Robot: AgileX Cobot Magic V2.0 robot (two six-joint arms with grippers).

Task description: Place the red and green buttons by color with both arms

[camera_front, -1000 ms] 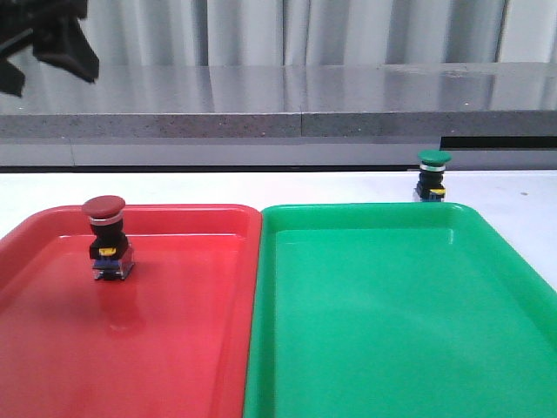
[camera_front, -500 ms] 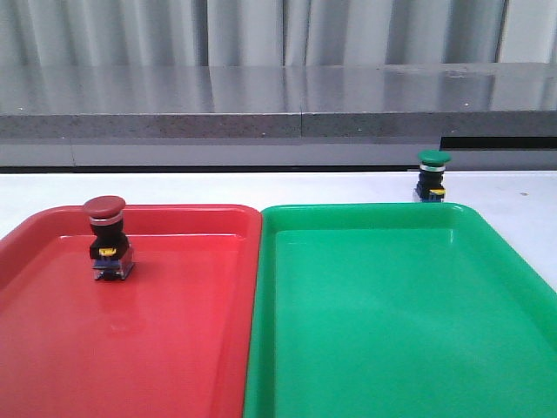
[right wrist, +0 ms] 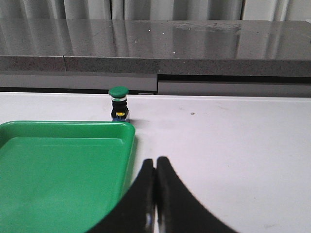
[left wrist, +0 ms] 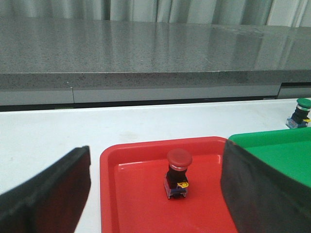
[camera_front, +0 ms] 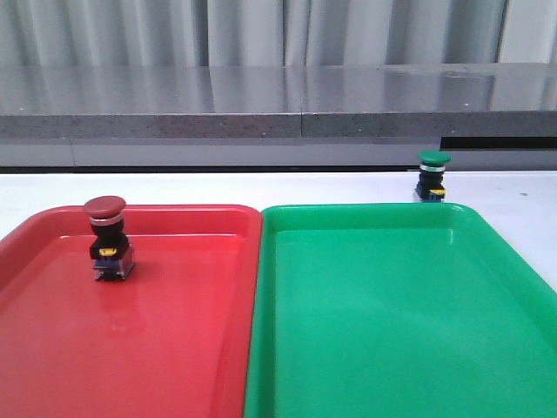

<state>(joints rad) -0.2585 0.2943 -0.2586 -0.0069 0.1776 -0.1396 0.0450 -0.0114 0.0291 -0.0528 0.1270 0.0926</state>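
The red button (camera_front: 108, 237) stands upright in the far left part of the red tray (camera_front: 174, 348); it also shows in the left wrist view (left wrist: 178, 173). The green button (camera_front: 432, 175) stands upright on the white table just beyond the far right corner of the green tray (camera_front: 392, 331); it also shows in the right wrist view (right wrist: 118, 103) and in the left wrist view (left wrist: 300, 112). My left gripper (left wrist: 155, 187) is open, empty, held back from the red button. My right gripper (right wrist: 155, 162) is shut and empty over the table beside the green tray (right wrist: 58, 170). No arm shows in the front view.
The two trays lie side by side and touch at their long edges. A grey counter ledge (camera_front: 278, 122) runs along the back of the table, with curtains behind it. White table (right wrist: 233, 145) extends to the right of the green tray.
A black arm part at the top left of the front view earlier has left the picture. The buttons and trays have not moved.
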